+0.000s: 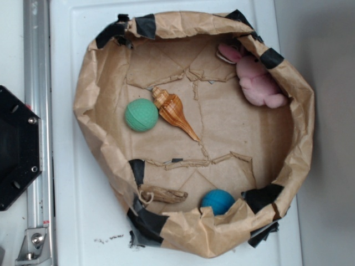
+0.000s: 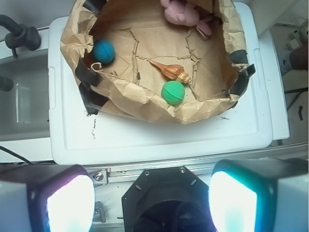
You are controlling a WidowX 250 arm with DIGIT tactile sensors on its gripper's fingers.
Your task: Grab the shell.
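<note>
The orange-brown striped shell [image 1: 173, 111] lies inside the brown paper basket [image 1: 83, 100], its cream whorled top touching the green ball [image 1: 141, 115] and its pointed tail aimed toward the middle. In the wrist view the shell [image 2: 172, 70] lies just above the green ball [image 2: 173, 93]. My gripper [image 2: 151, 203] is open and empty, high above the robot base, well away from the basket. Its two pads [image 2: 70, 205] glow at the bottom corners. The gripper does not show in the exterior view.
A pink plush bunny [image 1: 256, 80] rests against the basket's far wall. A blue ball [image 1: 217, 200] and a brown woody piece with a string loop [image 1: 163, 194] lie by the near wall. The black robot base [image 1: 16, 147] and a metal rail [image 1: 36, 66] stand beside the white platform [image 1: 72, 221].
</note>
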